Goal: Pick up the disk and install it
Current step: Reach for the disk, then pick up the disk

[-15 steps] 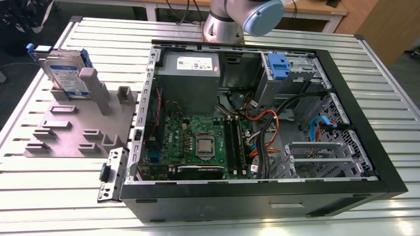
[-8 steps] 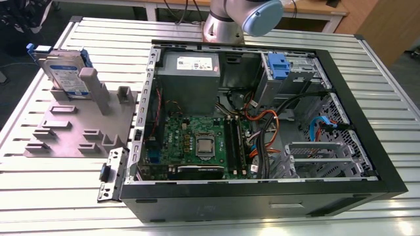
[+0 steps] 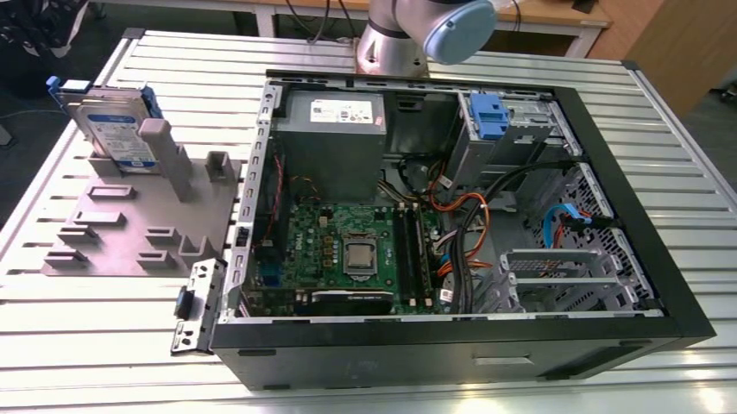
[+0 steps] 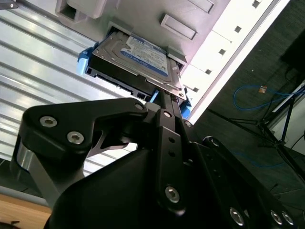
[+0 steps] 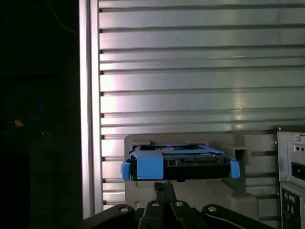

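The disk (image 3: 113, 121) is a silver hard drive with a white-and-blue label and blue rails. It stands on edge in a grey slotted holder (image 3: 127, 224) at the exterior view's left, beside the open computer case (image 3: 461, 198). Both wrist views look along the black gripper linkage toward the disk (image 4: 138, 59) (image 5: 178, 162). My gripper (image 4: 162, 95) (image 5: 164, 187) is shut with nothing between its fingers, and it points at the disk's near edge from a distance. The arm's grey and blue joint (image 3: 426, 30) shows at the back of the table.
Inside the case are a grey power-supply box (image 3: 334, 129), a drive cage with a blue latch (image 3: 489, 116), the motherboard (image 3: 351, 250) and loose cables (image 3: 461, 216). The slatted metal table (image 3: 645, 129) ends close beside the holder (image 5: 88, 95). The case's rear panel (image 5: 290, 167) stands beside the holder.
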Controlling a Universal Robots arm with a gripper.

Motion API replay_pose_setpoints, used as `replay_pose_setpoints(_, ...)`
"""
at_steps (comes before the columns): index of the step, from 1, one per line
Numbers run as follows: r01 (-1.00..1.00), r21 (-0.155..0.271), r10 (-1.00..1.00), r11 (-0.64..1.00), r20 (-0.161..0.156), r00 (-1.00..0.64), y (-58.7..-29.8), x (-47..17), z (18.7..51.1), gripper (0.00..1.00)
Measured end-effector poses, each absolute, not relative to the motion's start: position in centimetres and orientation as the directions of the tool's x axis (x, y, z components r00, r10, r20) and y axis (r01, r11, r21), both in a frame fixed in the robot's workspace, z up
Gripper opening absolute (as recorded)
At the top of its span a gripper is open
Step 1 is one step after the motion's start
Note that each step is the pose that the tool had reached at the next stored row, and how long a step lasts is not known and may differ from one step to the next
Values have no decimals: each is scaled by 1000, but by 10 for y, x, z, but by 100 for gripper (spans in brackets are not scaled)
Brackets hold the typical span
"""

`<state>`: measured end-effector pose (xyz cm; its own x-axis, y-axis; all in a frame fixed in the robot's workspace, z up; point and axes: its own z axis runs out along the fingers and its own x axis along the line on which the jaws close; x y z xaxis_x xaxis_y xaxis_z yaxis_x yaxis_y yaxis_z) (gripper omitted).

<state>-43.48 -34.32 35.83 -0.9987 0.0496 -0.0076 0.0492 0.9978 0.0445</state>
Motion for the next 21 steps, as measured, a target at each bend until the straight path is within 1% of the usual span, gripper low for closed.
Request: replay_pose_setpoints(21, 47, 49, 47, 998, -7, -999, -340, -437, 357, 11)
